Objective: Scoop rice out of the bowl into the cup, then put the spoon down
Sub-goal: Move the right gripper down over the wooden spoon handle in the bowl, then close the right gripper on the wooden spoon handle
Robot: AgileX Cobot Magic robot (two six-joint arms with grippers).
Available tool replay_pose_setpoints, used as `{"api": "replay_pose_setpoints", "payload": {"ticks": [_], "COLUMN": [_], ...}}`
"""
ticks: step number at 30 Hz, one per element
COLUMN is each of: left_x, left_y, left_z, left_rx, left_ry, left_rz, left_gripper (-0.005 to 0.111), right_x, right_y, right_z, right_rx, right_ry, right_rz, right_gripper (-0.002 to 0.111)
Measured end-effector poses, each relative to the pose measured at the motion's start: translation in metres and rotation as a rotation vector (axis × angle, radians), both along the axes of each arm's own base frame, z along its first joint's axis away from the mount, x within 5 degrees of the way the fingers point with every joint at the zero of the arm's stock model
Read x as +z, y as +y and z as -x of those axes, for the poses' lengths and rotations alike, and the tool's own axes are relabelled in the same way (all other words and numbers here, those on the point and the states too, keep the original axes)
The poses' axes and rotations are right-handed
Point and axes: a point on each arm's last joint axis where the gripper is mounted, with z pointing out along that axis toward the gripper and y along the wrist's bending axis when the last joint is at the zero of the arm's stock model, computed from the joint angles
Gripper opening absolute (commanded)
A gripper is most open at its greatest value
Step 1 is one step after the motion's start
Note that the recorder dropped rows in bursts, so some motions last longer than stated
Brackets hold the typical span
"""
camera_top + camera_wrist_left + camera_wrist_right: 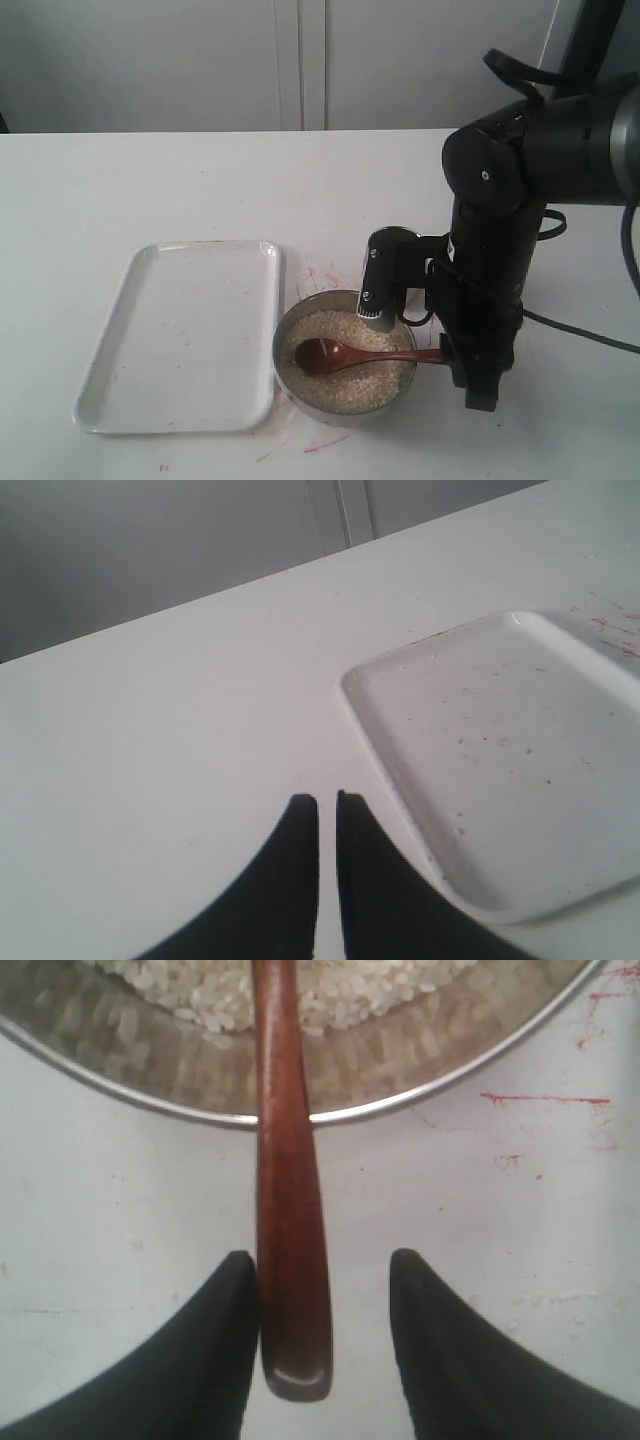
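Spoon [365, 355]: head on the rice [350, 385], handle crossing the bowl [283, 365] rim, its end between the right gripper's fingers.
Right gripper [320, 1255]: partly open, one finger against the handle.
Tray [180, 335]: just beside the bowl.
Left gripper [327, 798]: nearly closed, empty, beside the tray.

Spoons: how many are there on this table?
1. The wooden spoon lies with its head on the rice in the bowl, and its handle sticks out over the rim into the open right gripper. Another could be hidden behind the black arm.
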Motion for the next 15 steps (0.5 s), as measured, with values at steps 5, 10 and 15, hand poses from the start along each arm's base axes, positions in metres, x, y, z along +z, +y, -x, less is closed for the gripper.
{"api": "replay_pose_setpoints", "payload": {"ticks": [5,10,15], "left_x": [0.0000,0.0000,0.0000], "left_y": [0.0000,0.0000,0.0000], "left_z": [0.0000,0.0000,0.0000], "left_rx": [0.000,0.000,0.000], "left_ry": [0.000,0.000,0.000], "left_rz": [0.000,0.000,0.000], "left_gripper": [0.014,0.014,0.014], "right_x": [0.0000,-0.0001,-0.0001], "right_y": [0.0000,0.0018,0.0024], "right_z": [0.0000,0.0009,0.0009], "right_rx": [0.000,-0.014,-0.017], "right_ry": [0.000,0.009,0.009], "right_rz": [0.000,-0.020,-0.026], "right_gripper": [0.041,0.041,0.041]}}
